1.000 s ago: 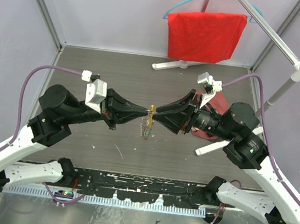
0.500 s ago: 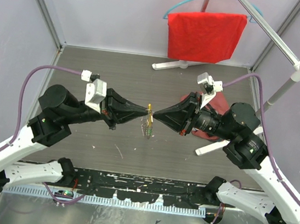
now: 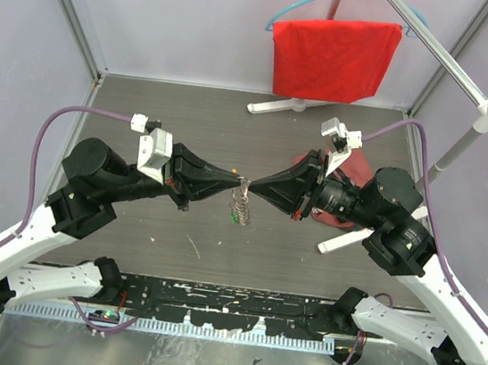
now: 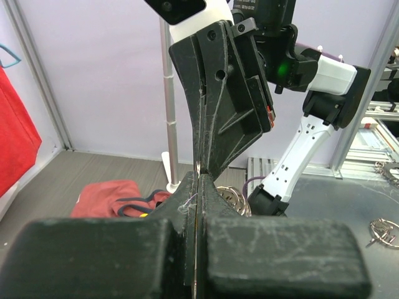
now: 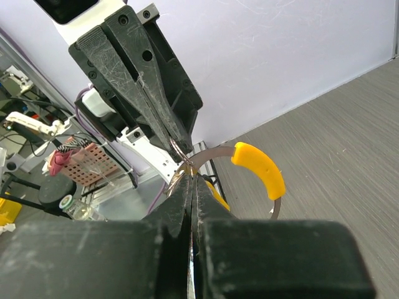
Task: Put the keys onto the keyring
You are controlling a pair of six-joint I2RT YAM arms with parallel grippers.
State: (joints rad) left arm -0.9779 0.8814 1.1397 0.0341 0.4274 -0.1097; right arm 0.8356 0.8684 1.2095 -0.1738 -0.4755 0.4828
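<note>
L tool (image 3: 232, 181) & R tool (image 3: 253, 186) tip-to-tip, both clenched.
I see ring (image 3: 241, 202) caught in L's tip, hanging straight below both; what R pinches, can't tell.

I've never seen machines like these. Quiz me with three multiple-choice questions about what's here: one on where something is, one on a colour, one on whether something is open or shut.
1. Where is the keyring?
A) on the teal hanger
B) where the two arms' fingertips meet
C) on the red cloth

2. What colour is the keyring's curved sleeve?
A) blue
B) white
C) yellow

3. How do the right arm's fingers stand?
A) shut
B) wide open
C) out of sight

Answers:
1. B: in the top view it dangles where the left arm's fingers meet the right arm's.
2. C: the right wrist view shows it bright yellow.
3. A: that view shows no gap between them.
</note>
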